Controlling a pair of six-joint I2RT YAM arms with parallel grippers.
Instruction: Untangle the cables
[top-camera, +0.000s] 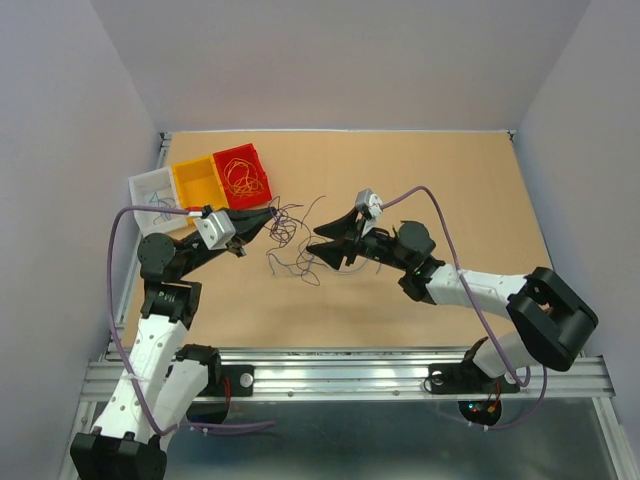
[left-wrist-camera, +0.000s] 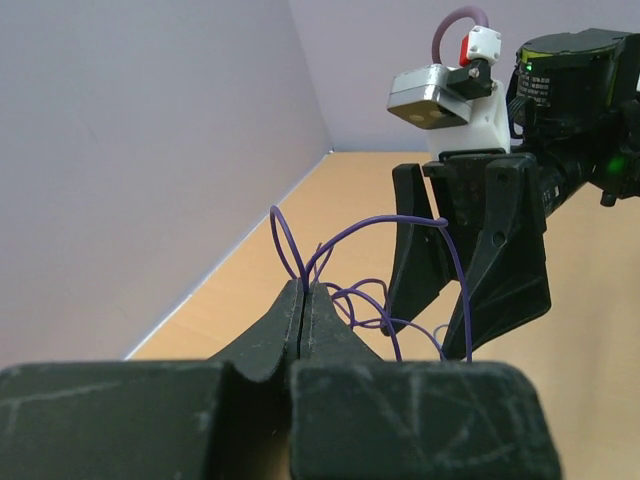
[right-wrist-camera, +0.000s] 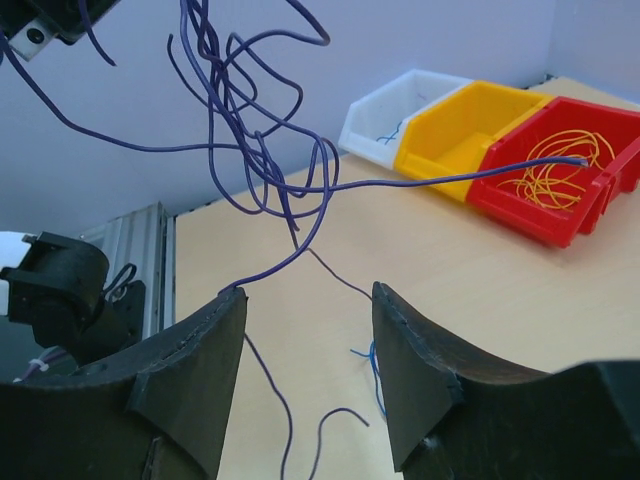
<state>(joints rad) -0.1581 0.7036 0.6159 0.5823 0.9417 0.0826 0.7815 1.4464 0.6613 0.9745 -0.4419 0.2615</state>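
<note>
At your left gripper (left-wrist-camera: 303, 290), the jaws are pressed together on strands of the purple-blue cables (top-camera: 283, 228), which rise in loops from the pinch. That tangle hangs above the table (top-camera: 450, 200), between your two grippers. Your right gripper (right-wrist-camera: 305, 300) faces it with its jaws apart, closed on nothing. One strand drops to the tip of its left finger (right-wrist-camera: 215, 320), and you cannot tell whether it touches. More loose strands lie on the table just beneath. Farther out, at the table's far left corner, a white bin (top-camera: 140, 185), a yellow bin (top-camera: 190, 166) and a red bin (top-camera: 238, 151) sit side by side. The orange-yellow wires (right-wrist-camera: 560, 170) lie coiled in the red one.
</note>
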